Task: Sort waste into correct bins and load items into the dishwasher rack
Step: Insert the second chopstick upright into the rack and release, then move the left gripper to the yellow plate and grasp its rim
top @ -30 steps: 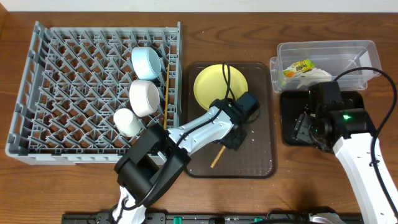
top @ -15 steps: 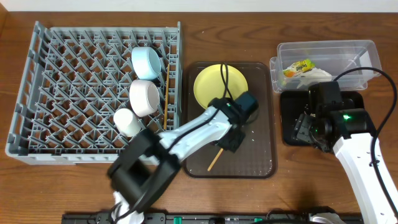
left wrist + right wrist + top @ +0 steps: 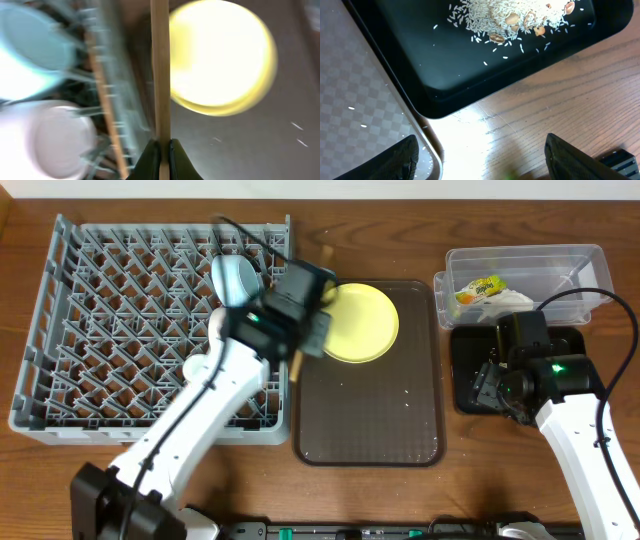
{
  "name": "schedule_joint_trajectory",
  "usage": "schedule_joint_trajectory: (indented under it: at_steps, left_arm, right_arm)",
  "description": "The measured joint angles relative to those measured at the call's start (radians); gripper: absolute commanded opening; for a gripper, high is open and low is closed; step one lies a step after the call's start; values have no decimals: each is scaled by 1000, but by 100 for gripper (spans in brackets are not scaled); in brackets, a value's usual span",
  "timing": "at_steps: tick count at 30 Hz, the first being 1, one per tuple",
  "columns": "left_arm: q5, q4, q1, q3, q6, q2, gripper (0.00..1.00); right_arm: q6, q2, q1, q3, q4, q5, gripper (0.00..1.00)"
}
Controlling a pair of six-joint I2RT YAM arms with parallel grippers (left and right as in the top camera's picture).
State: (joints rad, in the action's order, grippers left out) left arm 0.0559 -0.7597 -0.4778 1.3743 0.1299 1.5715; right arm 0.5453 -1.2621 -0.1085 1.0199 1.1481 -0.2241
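Observation:
My left gripper (image 3: 303,315) is shut on a wooden chopstick (image 3: 326,254) at the right edge of the grey dishwasher rack (image 3: 100,330). In the left wrist view the jaws (image 3: 161,150) pinch this chopstick (image 3: 160,65) between the yellow plate (image 3: 220,55) and the rack, where a second chopstick (image 3: 105,100) lies. The blue bowl (image 3: 235,280) and the white bowl (image 3: 50,140) sit in the rack; the cup is hidden under the arm. My right gripper (image 3: 482,160) is open and empty over the black tray (image 3: 445,65), which holds crumbs (image 3: 520,20).
The yellow plate (image 3: 360,323) lies at the back of the brown serving tray (image 3: 370,420). The clear tub (image 3: 560,265) at the back right holds the snack wrapper (image 3: 478,288) and the white tissue (image 3: 505,302). The black tray (image 3: 463,370) is partly under the right arm.
My left arm has swung from the middle of the brown tray up and left to the rack's right edge, carrying the chopstick. The right arm has not moved.

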Motion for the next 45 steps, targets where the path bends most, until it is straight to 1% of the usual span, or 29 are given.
schedule_joint_trajectory:
  at_steps: [5,8,10,11,13,15,16,17,22,25,27,30,34,39,45]
  left_arm:
    - [11,10,113,0,1,37,6]
    - [0,10,155,0,1,66,6]
    - [-8,10,170,0,1,89,8]
    - [-11,10,174,0,1,103,10]
    - [-19,11,175,0,-1,128,17]
    - [-25,11,175,0,-1,145,28]
    - [-27,12,174,0,-3,150,41]
    - [-27,14,174,0,-3,151,47]
    - [-35,28,174,0,2,146,49]
    - [-73,34,171,0,0,126,55]
    - [-111,47,162,0,-5,102,58]
    - [-156,66,126,0,-28,80,65]
    - [-188,103,37,0,-98,85,69]
    - [-207,177,-69,0,-166,119,70]
    - [-211,270,-163,0,-213,240,70]
  right_arm:
    - [0,0,0,0,0,0,79]
    - [0,0,0,0,0,0,79]
    - [0,0,0,0,0,0,79]
    - [0,0,0,0,0,0,79]
    - [0,0,0,0,0,0,79]
    - [0,0,0,0,0,0,79]
    - [0,0,0,0,0,0,79]
    - [0,0,0,0,0,0,79]
    - [0,0,0,0,0,0,79]
    - [0,0,0,0,-1,0,78]
    - [0,0,0,0,-2,0,78]
    - [0,0,0,0,-2,0,78]
    - [0,0,0,0,-2,0,78]
    - [0,0,0,0,-3,0,78]
    - [0,0,0,0,-2,0,79]
